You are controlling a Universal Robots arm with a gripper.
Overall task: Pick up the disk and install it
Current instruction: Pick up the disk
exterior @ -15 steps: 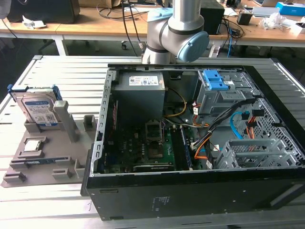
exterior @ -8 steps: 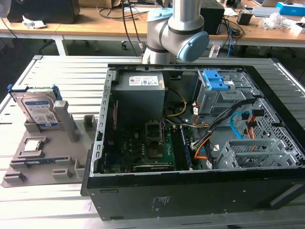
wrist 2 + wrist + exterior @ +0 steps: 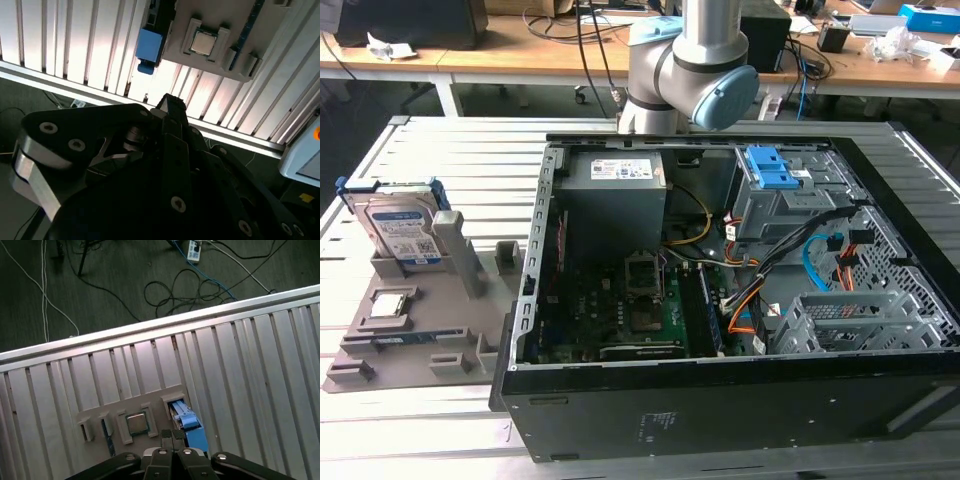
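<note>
The disk [image 3: 404, 232], a silver hard drive with a white-and-blue label and blue side rails, stands on edge in the grey holder [image 3: 420, 335] on the slatted table, at the exterior view's left. In both wrist views I see it from high above as a blue block [image 3: 149, 46] [image 3: 190, 426] at the holder's edge. My gripper [image 3: 172, 435] hangs well above the holder, its black fingertips pressed together with nothing between them. In the second wrist view the same joined fingers [image 3: 171, 107] point at the table's edge.
An open computer case [image 3: 720, 300] with a blue drive bay [image 3: 770, 175] lies at the exterior view's right. A small square processor chip [image 3: 390, 303] [image 3: 136, 423] sits in the holder. The arm [image 3: 685, 70] stands behind the case. Cables lie on the floor [image 3: 200, 285].
</note>
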